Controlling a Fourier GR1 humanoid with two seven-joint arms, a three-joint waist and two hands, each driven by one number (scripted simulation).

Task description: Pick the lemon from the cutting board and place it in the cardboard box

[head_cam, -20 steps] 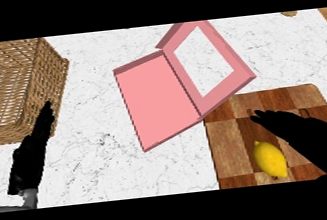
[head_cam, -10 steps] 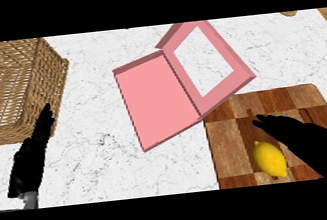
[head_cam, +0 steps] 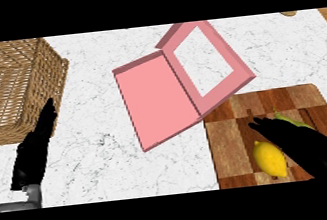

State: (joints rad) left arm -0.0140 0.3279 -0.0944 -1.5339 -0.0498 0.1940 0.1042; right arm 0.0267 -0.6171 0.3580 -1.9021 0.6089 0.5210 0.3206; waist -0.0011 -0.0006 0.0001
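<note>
**Right robot hand lowers beside the lemon**

At five o'clock on the tabletop (head_cam: pixel 111 152), the right robot hand (head_cam: pixel 296 141) has slid down the checkered wooden cutting board (head_cam: pixel 236 139) since a second ago. Its fingers look straight and spread, close to the smooth oval lemon (head_cam: pixel 269 158), so grasping seems next. The flat pink cardboard box (head_cam: pixel 158 105) lies open at twelve o'clock. The left robot hand (head_cam: pixel 33 151) rests open at eight o'clock, beside a woven basket (head_cam: pixel 8 88).

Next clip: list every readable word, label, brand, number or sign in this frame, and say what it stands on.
None. The pink box, wicker basket, cutting board, lemon and marble counter carry no readable text or markings.
</note>
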